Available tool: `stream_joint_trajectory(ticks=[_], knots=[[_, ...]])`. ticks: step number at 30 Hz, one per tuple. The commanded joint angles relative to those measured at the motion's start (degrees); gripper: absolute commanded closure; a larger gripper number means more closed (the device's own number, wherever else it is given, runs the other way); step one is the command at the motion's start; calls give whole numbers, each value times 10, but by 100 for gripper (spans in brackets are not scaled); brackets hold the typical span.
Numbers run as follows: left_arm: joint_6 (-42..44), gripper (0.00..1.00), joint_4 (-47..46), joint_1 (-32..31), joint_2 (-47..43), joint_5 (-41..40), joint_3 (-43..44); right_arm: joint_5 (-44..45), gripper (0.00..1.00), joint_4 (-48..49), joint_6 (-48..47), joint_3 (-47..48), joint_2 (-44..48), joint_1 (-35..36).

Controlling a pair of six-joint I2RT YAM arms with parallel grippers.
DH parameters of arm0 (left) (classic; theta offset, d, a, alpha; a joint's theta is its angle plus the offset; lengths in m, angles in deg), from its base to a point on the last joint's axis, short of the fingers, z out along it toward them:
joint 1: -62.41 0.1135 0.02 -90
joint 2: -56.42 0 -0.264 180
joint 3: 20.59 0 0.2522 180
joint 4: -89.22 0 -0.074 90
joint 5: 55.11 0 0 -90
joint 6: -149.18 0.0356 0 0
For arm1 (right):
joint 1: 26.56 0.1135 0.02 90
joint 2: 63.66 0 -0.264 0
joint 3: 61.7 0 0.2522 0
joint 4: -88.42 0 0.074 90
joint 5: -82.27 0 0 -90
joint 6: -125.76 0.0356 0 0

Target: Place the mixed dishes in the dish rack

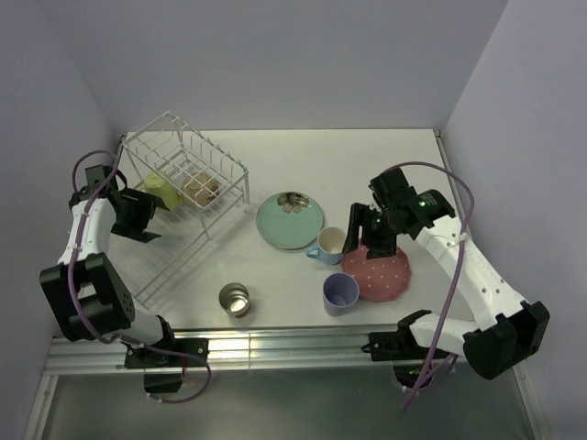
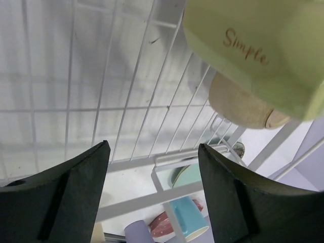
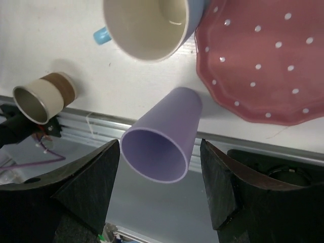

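Lavender cup stands at near edge of table, just left of pink white-dotted plate, below our right gripper, jaws apart, empty. We centre on light blue mug, descend, pinch one wall, staying clear of lavender cup. Left gripper hovers at dish rack, jaws apart, empty.

Soft, even light from overhead, nothing harsh.
Faint shadows sit under the white wire-frame dish rack and the lavender tapered cup, which the right wrist camera's wide lens makes lean; the small shiny metal cup glints.
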Motion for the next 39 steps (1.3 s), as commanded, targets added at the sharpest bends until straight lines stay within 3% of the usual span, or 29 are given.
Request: stream_joint_trajectory(ticks=[1, 8, 18, 23, 24, 25, 27, 30, 32, 35, 37, 39], knots=[[-1, 23, 31, -1, -45, -15, -18, 36, 28, 45, -17, -11, -44, -10], [-1, 21, 69, -1, -133, 8, -59, 32, 28, 121, -43, -10, -133, -32], [53, 19, 192, -2, -230, 42, 42, 4, 33, 175, -39, 16, -258, -34], [68, 19, 249, -3, -270, 58, 100, 6, 57, 185, -32, 15, -264, -32], [70, 19, 266, -2, -272, 59, 125, 8, 66, 184, -31, 17, -261, -32], [70, 19, 271, -3, -276, 62, 137, 12, 83, 181, -31, 23, -261, -32], [70, 18, 281, -2, -275, 72, 176, 13, 100, 171, -31, 43, -265, -32], [77, 17, 281, -4, -239, 97, 256, 12, 100, 142, -30, 83, -266, -32], [89, 10, 279, -9, -212, 108, 310, 6, 100, 115, -21, 110, -258, -32], [110, 10, 265, -37, -148, 147, 414, -44, 100, 86, 7, 170, -235, -35], [117, 9, 243, -85, -109, 155, 463, -129, 100, 85, 28, 209, -222, -40], [114, 10, 192, -134, -97, 173, 459, -207, 100, 101, 70, 230, -213, -47]])
